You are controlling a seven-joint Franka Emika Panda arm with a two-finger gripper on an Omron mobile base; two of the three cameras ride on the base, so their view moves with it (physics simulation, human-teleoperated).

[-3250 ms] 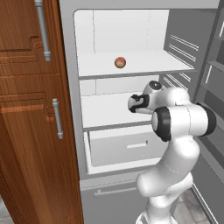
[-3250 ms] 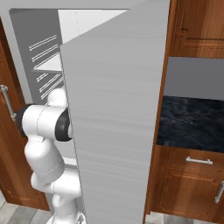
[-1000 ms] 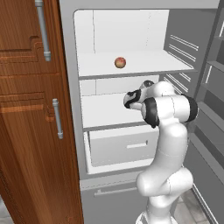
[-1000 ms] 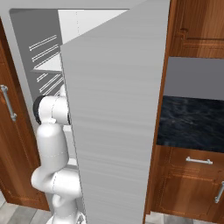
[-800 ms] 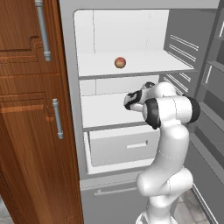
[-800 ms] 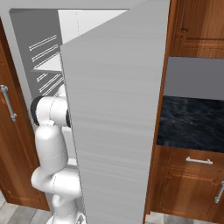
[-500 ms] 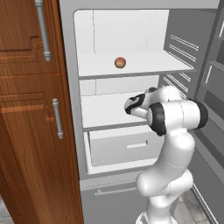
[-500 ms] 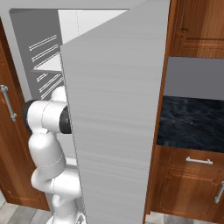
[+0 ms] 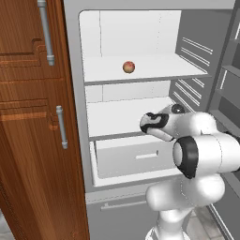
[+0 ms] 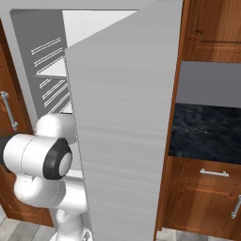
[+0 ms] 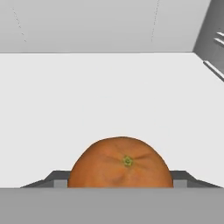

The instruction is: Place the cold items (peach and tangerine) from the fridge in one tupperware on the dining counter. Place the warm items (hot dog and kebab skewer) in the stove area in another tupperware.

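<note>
While our arm reaches into the open fridge (image 9: 140,56), we see the tangerine (image 11: 120,162) right in front of our hand, between the jaws. It fills the space between them. The jaws stand wide, and we cannot tell if they press on the fruit or just sit beside it. The tangerine is over the white middle shelf (image 9: 119,119). We cannot tell if it rests there or hangs a little above.

The peach (image 9: 129,67) sits on the top shelf, well above our hand. It is not picked up yet.

We think we are on the step of getting the tangerine out. Next we should make sure the grip is firm, then pull the hand back slowly so it misses the fridge door (image 10: 122,132).
</note>
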